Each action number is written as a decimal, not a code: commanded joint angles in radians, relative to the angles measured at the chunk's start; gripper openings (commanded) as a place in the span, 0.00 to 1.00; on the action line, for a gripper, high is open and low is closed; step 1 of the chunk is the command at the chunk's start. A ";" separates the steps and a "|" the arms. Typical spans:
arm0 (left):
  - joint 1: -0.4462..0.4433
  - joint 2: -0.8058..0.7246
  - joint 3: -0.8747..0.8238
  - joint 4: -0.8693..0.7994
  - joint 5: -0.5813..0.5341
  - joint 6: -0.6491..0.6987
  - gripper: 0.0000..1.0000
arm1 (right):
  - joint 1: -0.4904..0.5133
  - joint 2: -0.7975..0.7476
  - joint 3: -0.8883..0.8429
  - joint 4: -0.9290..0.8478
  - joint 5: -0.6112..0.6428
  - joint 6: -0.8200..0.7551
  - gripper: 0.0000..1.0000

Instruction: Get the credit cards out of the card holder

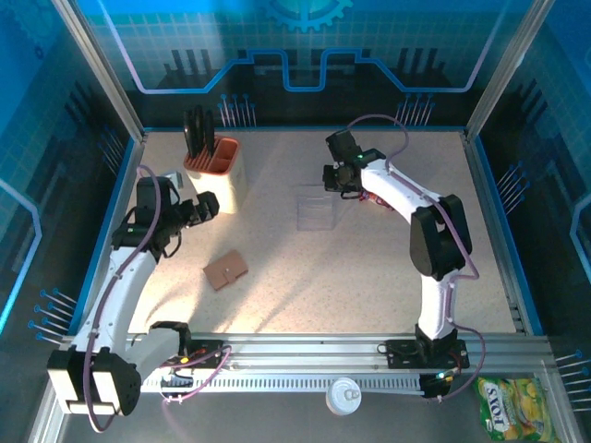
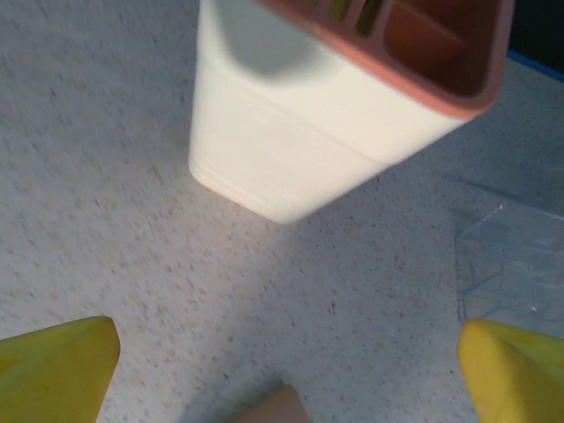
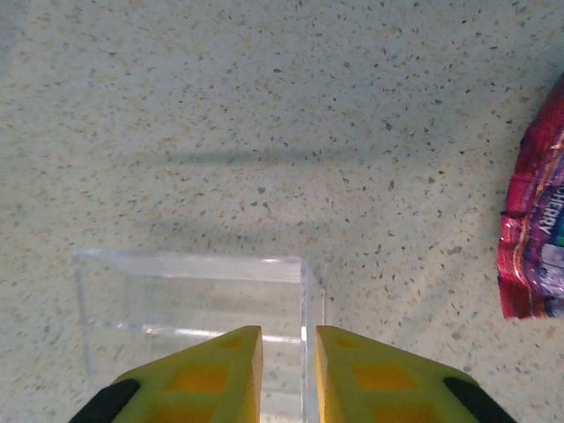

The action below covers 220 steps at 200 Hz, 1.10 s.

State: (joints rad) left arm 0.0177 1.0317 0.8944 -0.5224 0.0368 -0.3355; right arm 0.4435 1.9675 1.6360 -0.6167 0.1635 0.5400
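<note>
The card holder, a brown leather wallet, lies folded shut on the table left of centre; one corner of it shows at the bottom edge of the left wrist view. The credit cards are hidden. My left gripper hovers between the wallet and the knife block, its yellow fingers spread wide, open and empty. My right gripper is at the far edge of the clear plastic case. Its jaws stand a narrow gap apart, and the case's right wall runs through that gap.
An orange-and-cream knife block with black handles stands just beyond the left gripper. The clear plastic case sits mid-table. A purple-pink snack pouch lies right of the case, partly under the right arm.
</note>
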 commanded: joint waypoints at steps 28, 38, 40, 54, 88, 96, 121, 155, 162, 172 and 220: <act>-0.052 0.017 -0.195 0.094 0.134 -0.335 0.99 | -0.023 -0.117 -0.109 0.036 -0.182 -0.052 0.36; -0.071 0.034 -0.224 0.116 0.126 -0.334 0.99 | -0.025 -0.120 -0.114 0.037 -0.229 -0.065 0.40; -0.074 0.038 -0.227 0.118 0.123 -0.333 0.99 | -0.026 -0.121 -0.115 0.034 -0.236 -0.068 0.40; -0.090 0.077 -0.244 0.127 0.111 -0.320 0.99 | -0.027 -0.126 -0.120 0.020 -0.254 -0.080 0.43; -0.096 0.180 -0.230 0.111 0.115 -0.268 0.99 | -0.026 -0.160 -0.180 0.045 -0.260 -0.074 0.48; -0.100 0.198 -0.224 0.096 0.099 -0.254 0.99 | -0.026 -0.166 -0.191 0.053 -0.266 -0.068 0.49; -0.123 0.242 -0.225 0.058 0.013 -0.212 0.99 | -0.026 -0.168 -0.205 0.058 -0.288 -0.065 0.50; -0.159 0.271 -0.226 0.028 0.023 -0.203 0.99 | -0.026 -0.166 -0.199 0.056 -0.295 -0.070 0.51; -0.176 0.266 -0.223 0.012 0.012 -0.203 0.99 | -0.026 -0.166 -0.195 0.055 -0.298 -0.071 0.51; -0.202 0.255 -0.224 -0.010 -0.011 -0.208 0.99 | -0.026 -0.166 -0.190 0.054 -0.300 -0.072 0.51; -0.272 0.176 -0.254 -0.092 -0.046 -0.254 0.99 | -0.026 -0.160 -0.179 0.050 -0.304 -0.069 0.51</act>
State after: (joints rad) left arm -0.2295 1.2671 0.6514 -0.5278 0.0242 -0.5713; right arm 0.4259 1.8381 1.4380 -0.5602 -0.1169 0.4770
